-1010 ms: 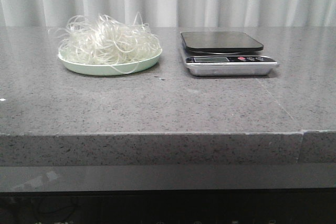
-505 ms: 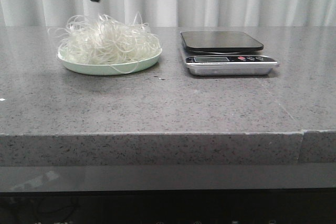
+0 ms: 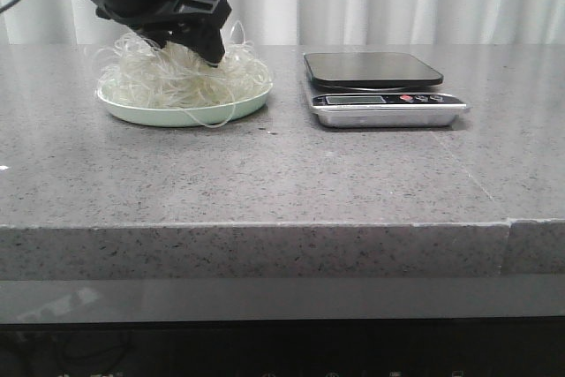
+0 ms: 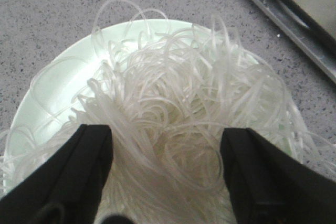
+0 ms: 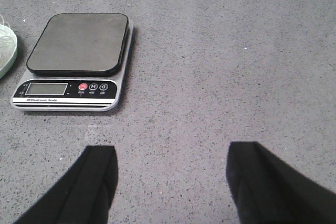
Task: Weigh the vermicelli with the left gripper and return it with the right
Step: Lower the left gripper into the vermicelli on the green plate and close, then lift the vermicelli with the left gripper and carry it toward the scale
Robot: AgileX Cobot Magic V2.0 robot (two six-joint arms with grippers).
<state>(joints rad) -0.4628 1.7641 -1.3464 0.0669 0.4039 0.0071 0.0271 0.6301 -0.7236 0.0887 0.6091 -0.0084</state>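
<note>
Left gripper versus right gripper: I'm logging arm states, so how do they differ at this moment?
The left gripper is down on the vermicelli, strands between its fingers; the right gripper has only bare table under it. The left sits over the plate; the right is near the scale. Both are open.

The surface (image 3: 265, 174) is a grey speckled stone slab with a thick front edge and a seam near its right end. Two things lie directly on it: a pale green round plate (image 3: 181, 114) at the left rear, and a flat kitchen scale (image 3: 381, 90) with a dark platform just to the plate's right, standing apart from it.
</note>
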